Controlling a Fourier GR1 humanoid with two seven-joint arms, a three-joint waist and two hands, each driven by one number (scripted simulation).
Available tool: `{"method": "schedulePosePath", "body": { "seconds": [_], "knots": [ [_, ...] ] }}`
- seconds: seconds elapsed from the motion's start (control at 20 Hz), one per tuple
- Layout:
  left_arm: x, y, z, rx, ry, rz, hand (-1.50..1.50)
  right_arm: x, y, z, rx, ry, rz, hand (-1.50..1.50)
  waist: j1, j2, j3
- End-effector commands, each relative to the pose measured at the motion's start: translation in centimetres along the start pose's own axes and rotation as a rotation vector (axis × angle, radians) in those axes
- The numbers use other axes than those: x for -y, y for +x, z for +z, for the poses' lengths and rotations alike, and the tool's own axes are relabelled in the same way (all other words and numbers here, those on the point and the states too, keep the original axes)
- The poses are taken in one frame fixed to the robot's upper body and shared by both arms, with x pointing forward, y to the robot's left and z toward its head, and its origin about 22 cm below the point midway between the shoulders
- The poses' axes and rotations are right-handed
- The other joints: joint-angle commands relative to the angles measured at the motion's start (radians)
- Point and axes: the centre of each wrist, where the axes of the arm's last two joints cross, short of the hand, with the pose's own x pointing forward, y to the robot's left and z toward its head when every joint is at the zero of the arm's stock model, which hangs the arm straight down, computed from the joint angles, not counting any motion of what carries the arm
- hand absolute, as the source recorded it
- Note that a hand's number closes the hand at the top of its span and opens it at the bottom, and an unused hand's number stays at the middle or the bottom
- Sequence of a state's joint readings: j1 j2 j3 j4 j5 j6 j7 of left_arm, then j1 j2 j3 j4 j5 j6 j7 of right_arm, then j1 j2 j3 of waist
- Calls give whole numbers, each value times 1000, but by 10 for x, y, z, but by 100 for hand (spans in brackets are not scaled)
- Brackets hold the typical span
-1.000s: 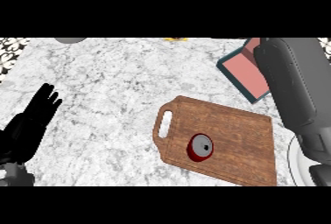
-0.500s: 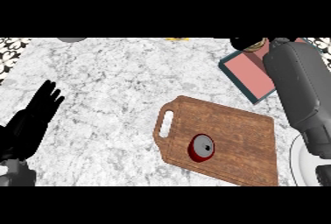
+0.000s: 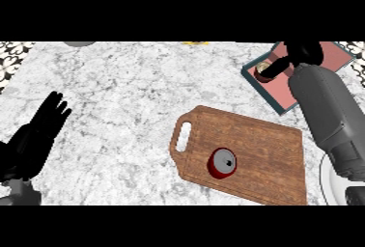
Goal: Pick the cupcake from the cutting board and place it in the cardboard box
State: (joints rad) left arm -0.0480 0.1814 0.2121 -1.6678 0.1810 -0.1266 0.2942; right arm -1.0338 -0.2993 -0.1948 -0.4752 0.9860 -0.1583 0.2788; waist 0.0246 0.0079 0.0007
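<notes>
Over the box (image 3: 281,99), the right hand (image 3: 303,52) has let go of the cupcake (image 3: 269,70), the board (image 3: 264,154) with a red can (image 3: 221,163) lies nearer, and the left hand (image 3: 39,132) rests open far left.

— Can you read anything from where you stand? A label, a brand, a number?

— No, nothing. The cutting board (image 3: 246,157) is bare wood grain, and the cardboard box (image 3: 285,94) shows plain sides with no print.

— And the counter?

— The marble counter (image 3: 121,96) carries only grey veining. No letters or signs anywhere.
</notes>
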Motion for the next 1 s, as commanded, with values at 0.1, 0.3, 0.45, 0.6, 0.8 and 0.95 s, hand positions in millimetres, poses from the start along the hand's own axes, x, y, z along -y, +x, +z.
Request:
{"method": "schedulePosePath", "body": {
  "seconds": [0.1, 0.3, 0.45, 0.6, 0.8, 0.95],
  "knots": [
    [3, 1, -8, -5, 15, 15, 0, -4, 10, 3, 58, -137, -225, -150, -3, 1, 0],
    [-6, 4, -4, -11, 27, 13, 0, 23, -10, 1, 45, -282, -509, -150, -29, -10, 1],
    [0, -4, -1, -8, 20, 9, 0, 41, -26, -5, 5, -342, -636, -150, -16, -4, 1],
    [-9, 4, -1, -4, 19, 8, 0, 45, -42, -2, 2, -353, -691, -150, -21, -9, 0],
    [-8, -15, 13, -13, 36, 13, 0, 72, -100, 5, -27, -364, -744, -150, -33, -13, -1],
    [-16, -1, 0, -17, 32, 16, 0, 79, -133, 13, -21, -383, -786, -150, -32, -11, 0]
  ]
}}
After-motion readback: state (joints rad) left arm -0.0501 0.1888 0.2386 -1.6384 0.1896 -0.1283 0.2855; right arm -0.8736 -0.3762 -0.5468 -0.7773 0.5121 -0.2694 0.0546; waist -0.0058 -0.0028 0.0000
